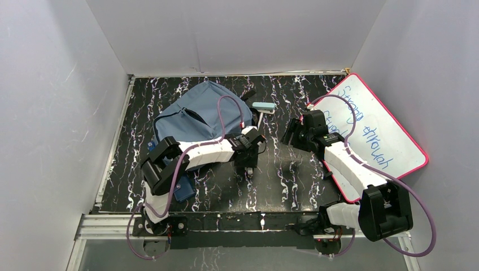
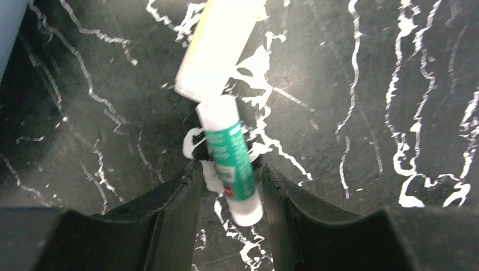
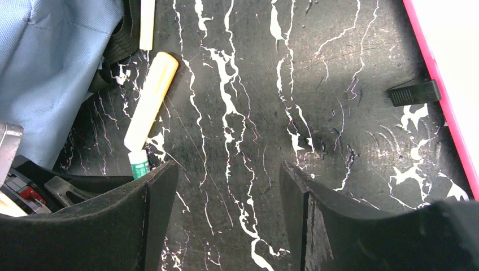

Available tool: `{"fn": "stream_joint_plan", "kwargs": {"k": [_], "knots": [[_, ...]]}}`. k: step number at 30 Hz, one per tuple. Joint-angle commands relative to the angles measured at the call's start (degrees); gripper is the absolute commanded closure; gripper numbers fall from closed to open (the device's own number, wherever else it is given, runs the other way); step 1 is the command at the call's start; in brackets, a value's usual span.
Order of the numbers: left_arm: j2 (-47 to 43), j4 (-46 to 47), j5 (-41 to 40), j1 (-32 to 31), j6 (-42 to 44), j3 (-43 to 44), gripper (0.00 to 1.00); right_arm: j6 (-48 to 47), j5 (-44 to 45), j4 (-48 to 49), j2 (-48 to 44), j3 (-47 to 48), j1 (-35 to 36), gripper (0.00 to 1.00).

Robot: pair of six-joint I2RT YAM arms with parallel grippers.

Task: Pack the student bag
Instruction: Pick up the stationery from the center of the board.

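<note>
Slate-blue bag lies at the back left of the tabletop. Near it, the left tool straddles a green-and-white stick lying flat; whether it pinches the stick I cannot tell. The right tool hangs empty, its fingers apart, beside a whiteboard.

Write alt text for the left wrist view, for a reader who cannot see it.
A white and green tube sits between the black fingers of the left claw, above a black table with white veins. A pale yellow stick lies at its far end. Whether the claw grips the tube is unclear.
</note>
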Motion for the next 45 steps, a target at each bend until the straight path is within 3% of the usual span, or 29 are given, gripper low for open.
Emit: {"fn": "stream_joint_plan", "kwargs": {"k": [1, 4, 12, 20, 26, 31, 40, 45], "knots": [[1.3, -1.8, -1.6, -0.1, 1.3, 3.5, 0.60, -0.6, -0.3, 1.9, -1.5, -0.4, -0.2, 0.26], [2.1, -2.8, -1.4, -0.1, 1.8, 4.0, 0.64, -0.8, -0.3, 1.9, -1.6, -0.4, -0.2, 0.26], [0.0, -5.9, 0.4, -0.1, 2.8, 5.4, 0.91, -1.5, -0.3, 2.0, -2.0, 1.2, -0.2, 0.26], [-12.2, -9.5, -3.7, 3.2, 4.0, 8.8, 0.95, -7.5, -8.5, 9.8, -1.2, 6.0, 0.0, 0.29], [-28.1, -7.9, -3.1, 17.9, 2.9, 4.7, 0.99, -13.9, -8.0, 11.4, 8.2, 19.1, 5.4, 0.30], [-37.4, -7.7, -3.9, 28.6, 2.1, -0.7, 1.00, -22.3, -5.4, 12.4, 19.1, 32.4, 14.4, 0.29], [-42.9, -2.8, 16.2, 52.5, -0.9, -11.9, 1.00, -36.1, -3.6, 8.0, 38.8, 57.4, 27.9, 0.25], [-44.3, 0.2, 22.6, 61.8, -1.1, -15.5, 1.00, -44.1, 3.2, 3.6, 49.5, 68.8, 32.8, 0.19]]}}
